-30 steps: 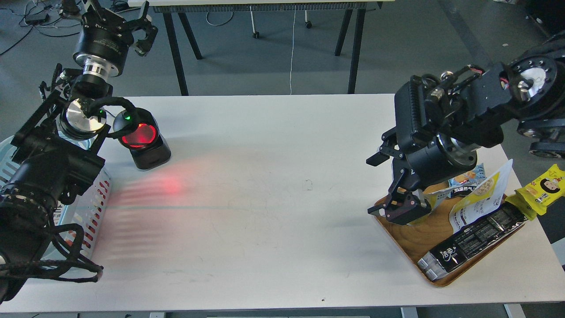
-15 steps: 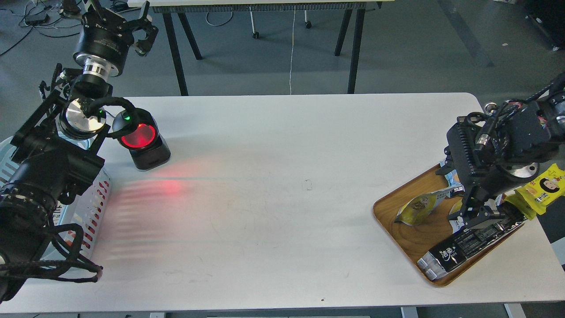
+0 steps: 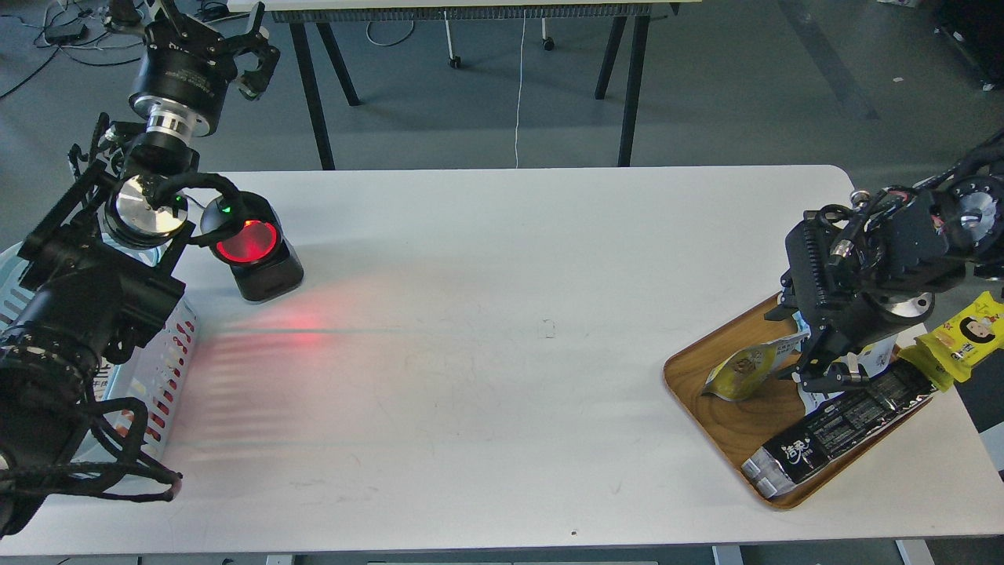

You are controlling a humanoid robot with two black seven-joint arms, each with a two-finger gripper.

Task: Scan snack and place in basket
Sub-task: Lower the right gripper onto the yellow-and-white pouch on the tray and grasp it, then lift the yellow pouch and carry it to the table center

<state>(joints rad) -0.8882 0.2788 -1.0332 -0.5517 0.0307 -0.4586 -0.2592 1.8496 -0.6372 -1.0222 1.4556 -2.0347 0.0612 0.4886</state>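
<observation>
The small yellow-fronted stand-up pouch with a silvery top [image 3: 747,367] lies tipped on the rectangular wooden tray [image 3: 706,408], probably light, crinkly and slippery, best pinched at its flat top seal by the right tool [image 3: 833,378], whose finger spread I cannot tell.

Yellow snack [image 3: 743,369] on tray — blue basket [image 3: 145,377] far left

The left arm [image 3: 86,314] hides most of the basket [image 3: 169,369]. The right gripper [image 3: 833,380] covers the snack's [image 3: 741,369] top end.
</observation>
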